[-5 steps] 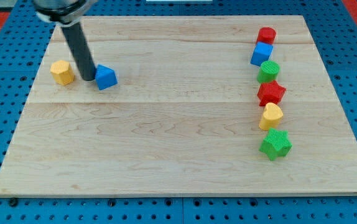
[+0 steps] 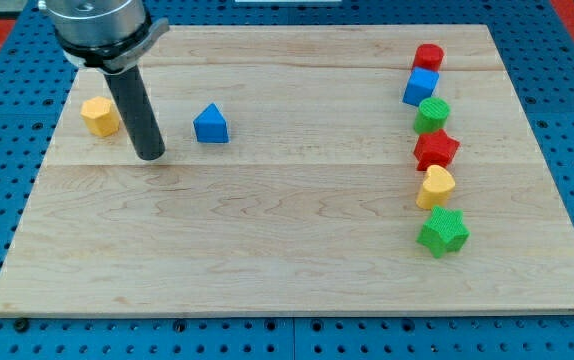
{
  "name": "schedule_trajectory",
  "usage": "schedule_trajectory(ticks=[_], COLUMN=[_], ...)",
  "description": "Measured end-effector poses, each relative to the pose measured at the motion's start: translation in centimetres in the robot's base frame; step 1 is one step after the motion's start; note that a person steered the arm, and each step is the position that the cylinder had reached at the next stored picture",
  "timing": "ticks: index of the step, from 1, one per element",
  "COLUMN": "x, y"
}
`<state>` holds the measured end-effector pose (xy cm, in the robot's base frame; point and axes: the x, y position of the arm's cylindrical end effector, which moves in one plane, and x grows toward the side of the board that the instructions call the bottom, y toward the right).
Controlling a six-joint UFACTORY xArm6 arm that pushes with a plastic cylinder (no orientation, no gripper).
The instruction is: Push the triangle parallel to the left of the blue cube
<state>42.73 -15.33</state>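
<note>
A blue triangle (image 2: 211, 125) lies on the wooden board (image 2: 267, 220) in the upper left part of the view. A blue cube (image 2: 420, 87) sits far to the right, second from the top in a column of blocks. My tip (image 2: 151, 155) rests on the board to the left of the triangle and a little lower, with a clear gap between them. The rod rises toward the view's top left.
A yellow block (image 2: 99, 116) lies left of the rod. The right column holds, from the top, a red block (image 2: 428, 57), the blue cube, a green block (image 2: 432, 114), a red star (image 2: 436, 150), a yellow block (image 2: 435, 186) and a green star (image 2: 443, 231).
The blue triangle has slid to the right and turned. My tip has moved down and slightly right and no longer touches it.
</note>
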Motion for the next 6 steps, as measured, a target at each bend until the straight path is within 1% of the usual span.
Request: schedule_trajectory(ticks=[2,3,4,5,6], x=[-2.5,-8.6,-11.6,-12.9,-15.2], y=[6.6,7.6,5.7,2.1,7.0])
